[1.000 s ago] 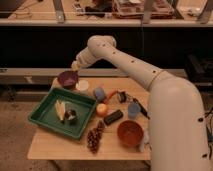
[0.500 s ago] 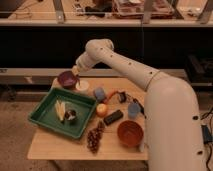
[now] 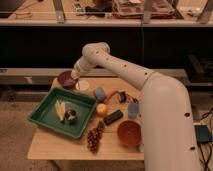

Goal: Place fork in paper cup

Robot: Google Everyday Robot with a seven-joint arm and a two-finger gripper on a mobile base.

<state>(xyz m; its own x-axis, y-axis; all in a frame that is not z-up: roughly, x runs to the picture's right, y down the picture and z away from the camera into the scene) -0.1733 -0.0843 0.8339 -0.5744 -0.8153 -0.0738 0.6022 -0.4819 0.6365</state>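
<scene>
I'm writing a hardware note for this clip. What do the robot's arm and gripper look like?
The arm is cream-white with a smooth, glossy shell: thick rounded segments joined by bulbous elbows, widening into a big cylindrical body at the right. Black cables and small dark markings show. The gripper is a small pale end piece beside the paper cup and purple bowl; its details are unclear.

wooden table (image 3: 50, 147) holds a green tray (image 3: 47, 120) front-left, pale yellow item (image 3: 60, 110) and a dark round item (image 3: 71, 116) inside it. dark purple bowl (image 3: 65, 78) at back-left. orange fruit (image 3: 102, 109) beside black block (image 3: 113, 117). grape bunch (image 3: 94, 139) near front edge. red-orange bowl (image 3: 129, 133) front-right. gripper (image 3: 76, 75) over the bowl's right edge.
</scene>
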